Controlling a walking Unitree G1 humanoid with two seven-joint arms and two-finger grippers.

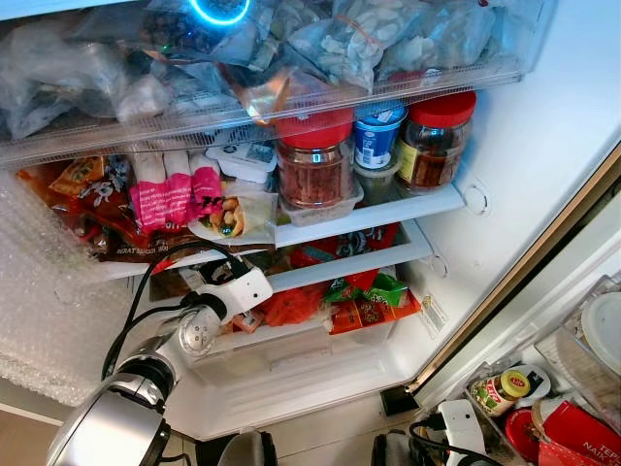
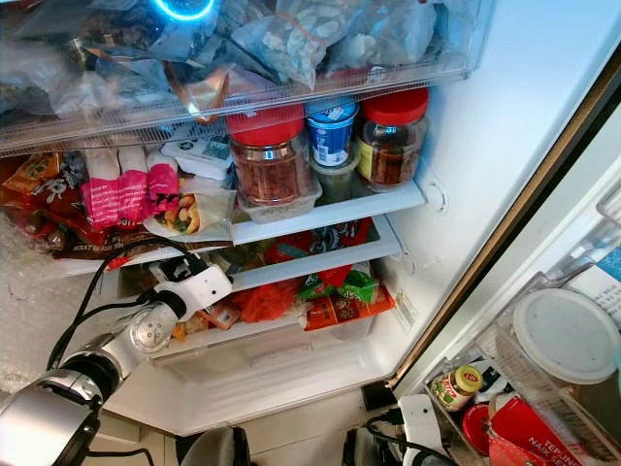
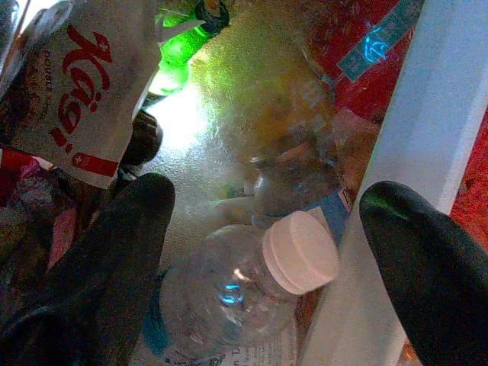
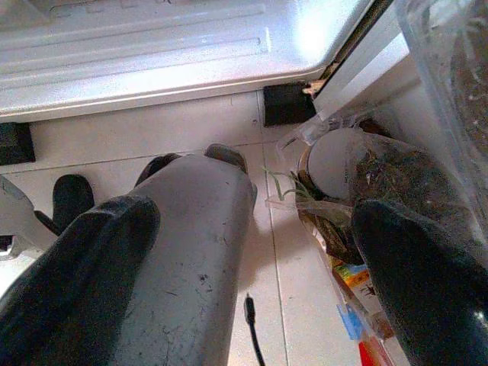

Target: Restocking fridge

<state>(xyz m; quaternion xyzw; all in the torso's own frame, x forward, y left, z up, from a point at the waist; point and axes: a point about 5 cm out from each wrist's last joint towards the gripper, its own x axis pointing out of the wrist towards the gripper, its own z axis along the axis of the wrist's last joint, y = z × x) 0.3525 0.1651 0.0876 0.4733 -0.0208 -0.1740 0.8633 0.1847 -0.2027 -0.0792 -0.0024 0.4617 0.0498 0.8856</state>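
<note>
Open fridge [image 1: 543, 146], viewed from above and in front, door swung to the robot's right. Nearest: right hand [image 4: 252, 282], fingers spread wide and holding nothing, hanging low over pale floor tiles [image 4: 191, 130] before the fridge's bottom edge, a grey rounded part of the robot between the fingers. Door bins [image 1: 582, 388] at the right, crowded: yellow-labelled jar [image 1: 505, 390], white round lid [image 1: 606, 330], red packet [image 1: 582, 437]. Left arm [image 1: 146, 379] reaches up from the lower left into the lower shelf; left hand [image 3: 267, 252] is inside it, fingers [image 3: 99, 267] wide apart, gripping nothing. Between them lies a clear plastic bottle [image 3: 229, 293] with a white cap [image 3: 300, 252], on its side, long axis slanting, cap end toward a white shelf edge [image 3: 396, 198] and close against it; little free room there. Just beyond the bottle: white packet with red lettering [image 3: 69, 91], a green-lit item [image 3: 179, 49], red wrapping [image 3: 343, 46]. Lower shelf's right half: red and green snack packets [image 1: 369, 301], tightly packed. Middle shelf [image 1: 388, 212]: pink packet [image 1: 175, 199], a wrapped tray of food [image 1: 233, 216], red-lidded jar [image 1: 315, 160], blue-and-white tub [image 1: 378, 131], second red-lidded jar [image 1: 437, 136] at the right edge. Top drawer [image 1: 291, 107]: clear bags of frozen goods [image 1: 359, 39], full to the front wall.
</note>
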